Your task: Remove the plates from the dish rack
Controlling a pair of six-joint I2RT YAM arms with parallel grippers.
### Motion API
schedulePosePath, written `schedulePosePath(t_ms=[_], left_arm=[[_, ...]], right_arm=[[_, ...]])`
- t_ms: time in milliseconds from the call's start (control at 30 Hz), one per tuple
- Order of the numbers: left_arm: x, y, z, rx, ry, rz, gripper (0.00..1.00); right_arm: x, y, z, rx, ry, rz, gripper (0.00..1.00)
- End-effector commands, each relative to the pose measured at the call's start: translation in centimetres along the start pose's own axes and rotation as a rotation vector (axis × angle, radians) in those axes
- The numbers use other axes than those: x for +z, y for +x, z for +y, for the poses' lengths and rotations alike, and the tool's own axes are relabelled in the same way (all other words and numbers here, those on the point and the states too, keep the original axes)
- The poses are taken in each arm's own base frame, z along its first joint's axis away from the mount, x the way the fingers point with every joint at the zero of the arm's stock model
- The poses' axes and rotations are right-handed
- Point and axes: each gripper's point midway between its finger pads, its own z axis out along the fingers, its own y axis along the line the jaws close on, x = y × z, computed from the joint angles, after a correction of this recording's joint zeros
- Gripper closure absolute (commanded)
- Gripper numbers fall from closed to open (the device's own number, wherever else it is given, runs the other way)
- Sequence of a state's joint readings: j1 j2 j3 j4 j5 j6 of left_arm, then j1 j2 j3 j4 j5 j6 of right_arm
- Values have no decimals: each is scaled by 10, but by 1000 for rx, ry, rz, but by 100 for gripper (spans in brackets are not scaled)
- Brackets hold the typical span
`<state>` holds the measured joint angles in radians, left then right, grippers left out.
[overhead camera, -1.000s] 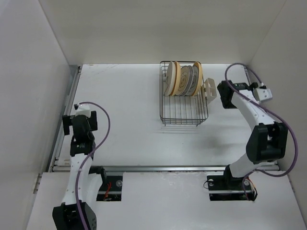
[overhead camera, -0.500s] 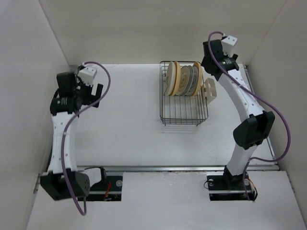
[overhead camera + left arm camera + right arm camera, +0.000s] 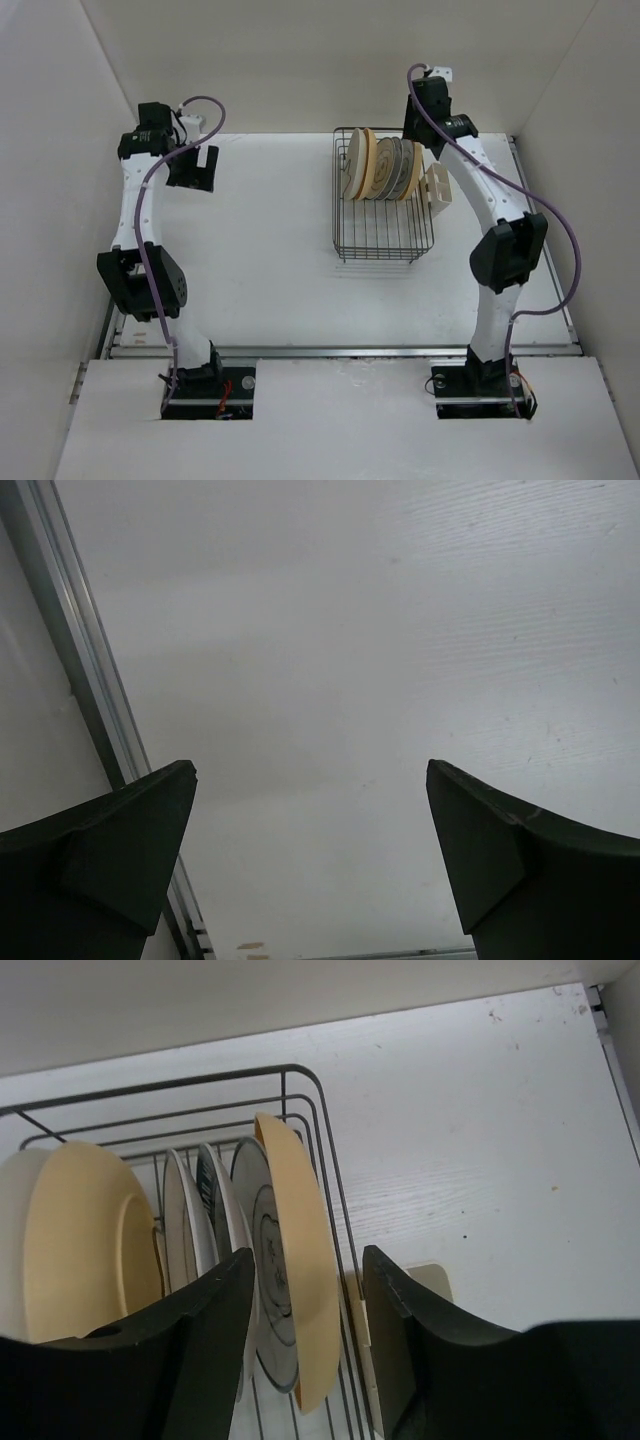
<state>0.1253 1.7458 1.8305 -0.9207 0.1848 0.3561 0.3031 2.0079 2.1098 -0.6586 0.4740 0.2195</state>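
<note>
Right wrist view: the plates (image 3: 262, 1250) stand on edge between the prongs of the dish rack (image 3: 290, 1070). The end yellow-orange plate (image 3: 300, 1260) is nearest the camera, with white plates with dark motifs (image 3: 205, 1210) behind it and another yellow-orange one (image 3: 80, 1240) further along. None has come out, so the unloading is only at its start.

The right gripper (image 3: 310, 1260) hangs over that end plate with its jaws spread, one finger to each side of the rim, holding nothing. Whether the pads are already down at rim level cannot be told. The cream cup holder (image 3: 430, 1282) sits just beside the rack wall, under the outer finger.

To do this well, I would lower the outer finger into the narrow gap between plate and rack wall and the inner finger between this plate and the white one behind it. Then close on the upper rim only and lift straight up until the plate clears the prongs.

In the top external view the rack (image 3: 383, 258) sits just right of the middle of the table (image 3: 270, 230). The left gripper (image 3: 192, 165) hovers well apart at the far left, fingers wide and empty.
</note>
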Motion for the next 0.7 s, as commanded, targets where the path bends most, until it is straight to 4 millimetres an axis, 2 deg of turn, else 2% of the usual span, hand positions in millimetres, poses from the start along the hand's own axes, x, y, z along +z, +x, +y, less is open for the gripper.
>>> schedulePosePath(t_ms=[0, 133, 167, 233, 333, 433, 467, 500, 600, 667], left_arm=[[-2, 3, 5, -46, -88, -10, 0], [-7, -10, 4, -34, -95, -56, 0], [-9, -19, 6, -31, -103, -90, 0], [-27, -36, 17, -85, -172, -150, 0], [-30, -44, 24, -120, -208, -153, 0], [-27, -46, 18, -73, -160, -152, 0], [-19, -39, 11, -34, -119, -128, 0], [-19, -36, 9, -20, -109, -123, 0], [-11, -27, 5, -15, -105, -92, 0], [-10, -21, 5, -9, -125, -73, 0]], right_arm=[[-1, -6, 11, -24, -42, -28, 48], [13, 6, 4, -51, 24, -7, 56], [17, 11, 5, -57, 27, 3, 56], [23, 23, 5, -80, 33, 30, 56], [29, 36, 5, -95, 39, 56, 56], [32, 40, 4, -100, 50, 63, 56], [32, 40, 4, -100, 50, 63, 57], [36, 44, 3, -106, 61, 70, 58], [40, 45, 1, -118, 83, 67, 66], [41, 51, 1, -133, 102, 75, 75]])
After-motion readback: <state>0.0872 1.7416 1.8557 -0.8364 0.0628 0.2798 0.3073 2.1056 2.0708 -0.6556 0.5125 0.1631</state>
